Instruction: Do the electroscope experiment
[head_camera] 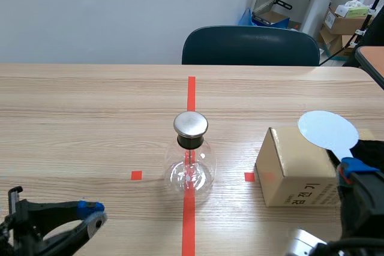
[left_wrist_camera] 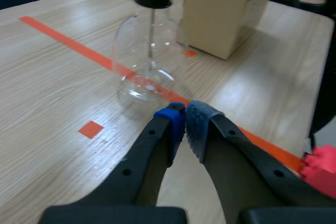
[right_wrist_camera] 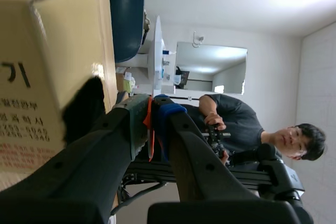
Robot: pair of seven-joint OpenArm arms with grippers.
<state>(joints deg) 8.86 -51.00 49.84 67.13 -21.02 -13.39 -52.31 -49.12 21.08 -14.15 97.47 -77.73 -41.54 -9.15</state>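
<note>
Centre of the table [head_camera: 72, 106]: electroscope [head_camera: 191, 163], upright, glass bulb sitting on the red tape line [head_camera: 191, 91], metal cap [head_camera: 191, 123] on top.

To its right, well apart: cardboard box [head_camera: 294, 175]. Above the box's far right corner: paddle [head_camera: 327, 130], pale round disc uppermost, handle slanting down and toward the robot into the right gripper [head_camera: 354, 169]. Clamped narrow on that handle. From the right wrist, shows as a thin strip pinched between the pads, with the disc edge-on ahead.

Bearing that matters: cap to the left of the disc, with the box's near-left part in between. Cap perhaps level with the disc or a touch lower; hard to judge from the one scene angle. Looks to call first for a carry rightward and down, disc face brought to the black fur on the box. Falls to the right arm, which holds the tool.

Low at the near left: left gripper [head_camera: 95, 216], fingers closed on nothing, pads touching. Bulb just ahead of them in the left wrist view.

Hidden or doubtful:
- No electroscope in the right wrist view.
- Cap cropped in the left wrist view.
- Right gripper mostly cut off at the scene's edge.
- Rod visible inside the bulb; leaves too small to read, so cannot tell whether spread or hanging.
</note>
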